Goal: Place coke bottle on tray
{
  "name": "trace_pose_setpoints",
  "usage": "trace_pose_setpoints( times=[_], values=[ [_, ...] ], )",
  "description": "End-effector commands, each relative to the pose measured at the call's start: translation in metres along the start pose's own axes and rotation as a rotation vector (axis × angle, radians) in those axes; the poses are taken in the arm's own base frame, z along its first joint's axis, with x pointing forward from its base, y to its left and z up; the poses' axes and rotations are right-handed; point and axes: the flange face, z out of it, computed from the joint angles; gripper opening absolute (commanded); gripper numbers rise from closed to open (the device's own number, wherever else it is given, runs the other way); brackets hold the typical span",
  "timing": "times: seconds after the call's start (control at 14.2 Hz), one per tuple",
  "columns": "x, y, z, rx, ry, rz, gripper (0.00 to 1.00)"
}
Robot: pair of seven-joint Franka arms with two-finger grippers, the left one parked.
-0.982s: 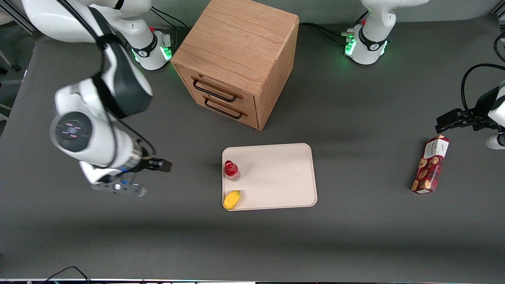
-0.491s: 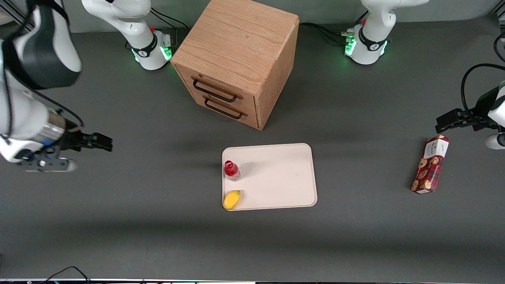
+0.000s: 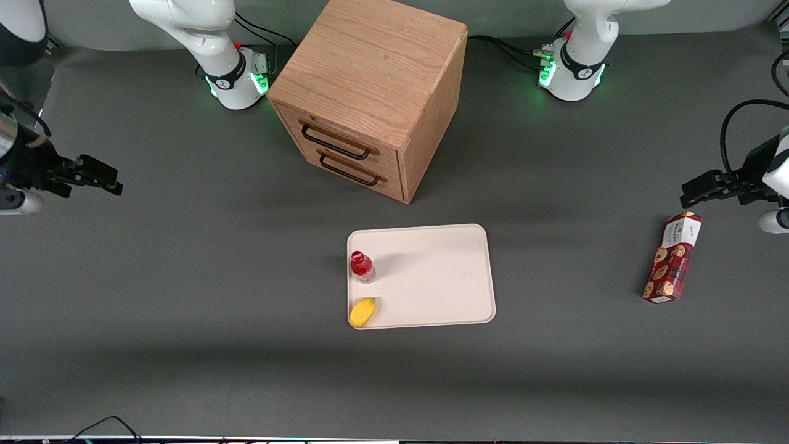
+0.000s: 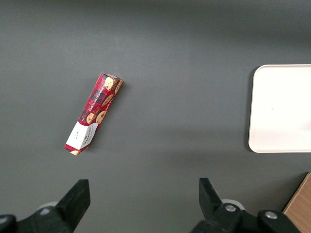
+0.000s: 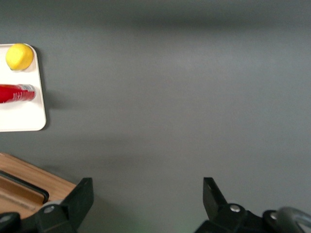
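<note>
Upright coke bottle on the tray, well apart from the empty, spread gripper toward the working arm's end.

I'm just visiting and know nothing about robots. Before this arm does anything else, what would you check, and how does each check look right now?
1. Coke bottle on the tray: ok, it stands upright inside the rim, at the edge toward the working arm.
2. Bottle free of the gripper: ok, the gripper hangs over bare table toward the working arm's end, well apart.
3. Gripper empty: ok, the fingers are open with nothing between them.
4. Yellow fruit undisturbed: ok, it lies on the tray, nearer the front camera than the bottle.
5. Drawer cabinet closed: ok, both drawers look shut.
</note>
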Motion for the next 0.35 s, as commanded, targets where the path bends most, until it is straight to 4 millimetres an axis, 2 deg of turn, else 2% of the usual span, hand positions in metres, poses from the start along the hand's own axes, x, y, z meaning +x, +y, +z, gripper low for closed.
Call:
trace_pose_setpoints(
  times=[0.0, 0.28],
  values=[
    [-0.0132, 0.0046, -0.0026, 0.019, -0.005, -0.002, 1.00],
    [-0.0133, 0.0037, -0.0026, 0.019, -0.005, 0.027, 1.00]
  ],
)
